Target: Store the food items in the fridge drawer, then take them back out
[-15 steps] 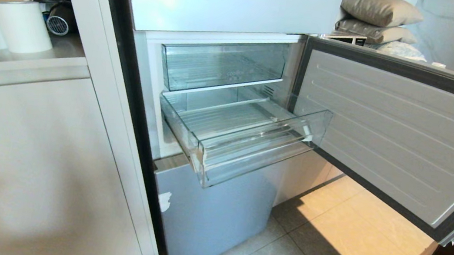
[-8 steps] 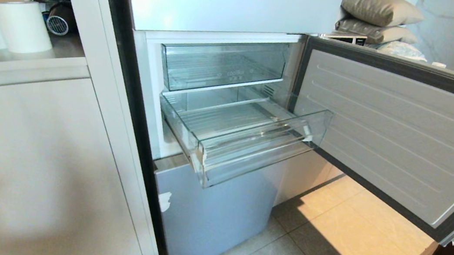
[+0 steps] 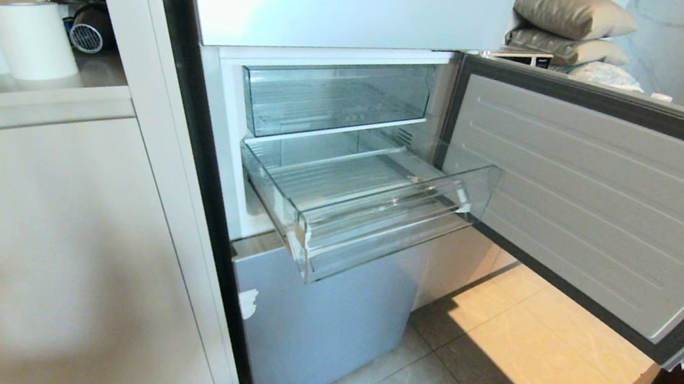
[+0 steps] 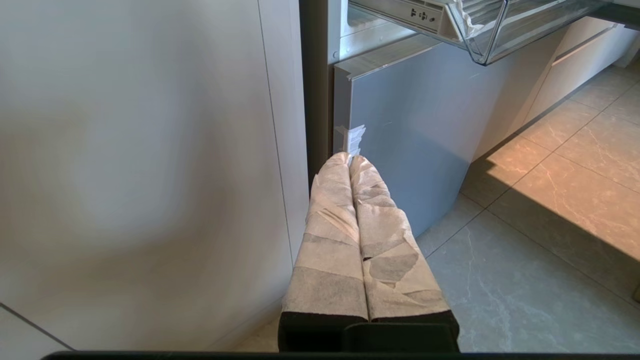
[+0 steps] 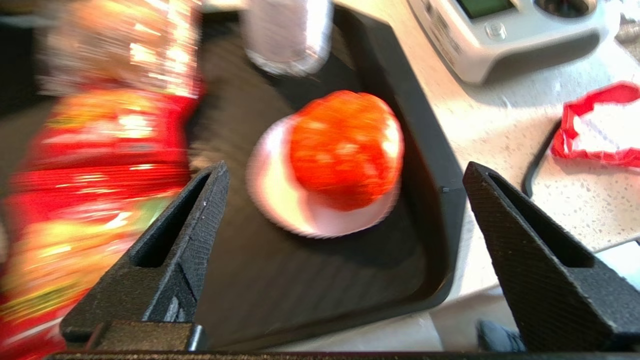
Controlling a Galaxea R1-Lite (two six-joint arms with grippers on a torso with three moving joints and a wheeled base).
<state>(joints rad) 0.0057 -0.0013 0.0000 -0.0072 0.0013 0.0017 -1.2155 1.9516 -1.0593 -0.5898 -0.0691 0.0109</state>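
A tiled kitchen floor [image 3: 490, 370] runs beneath an open fridge whose middle door [image 3: 591, 205] swings wide to the right in the head view. The fridge drawer [image 3: 366, 208], clear plastic with a ribbed floor and thick front lip, is pulled out and holds nothing. Above it sits a clear bin [image 3: 334, 98] with faint lettering, pushed in. To the left, a pale cabinet front [image 3: 44, 245] carries a worktop [image 3: 30, 101] with a white paper roll [image 3: 32, 39] on it. Grey pillows [image 3: 570, 17] are stacked beyond the door. Neither arm shows in this view.

The left wrist view shows the left gripper [image 4: 350, 159] low beside the cabinet, pointing at the fridge's lower grey front panel [image 4: 415, 140]. Its fingers [image 4: 330, 240], wrapped in pale tape, are pressed together with nothing between them. A corner of the drawer juts overhead.

The right wrist view looks down on a black tray [image 5: 420, 150] resting on a speckled worktop [image 5: 505, 140]. One red fruit [image 5: 345, 150] sits on a small white dish [image 5: 285, 200] in the tray, blurred. The right gripper [image 5: 345, 170] hovers over it with its black fingers [image 5: 200, 220] spread wide apart, one to each side, touching nothing. Red snack packets [image 5: 90, 165] lie at one side of the tray, a pale cylindrical container [image 5: 290, 35] at its far end. A grey device [image 5: 505, 35] and a red wrapper [image 5: 600, 125] rest on the worktop beyond the tray.
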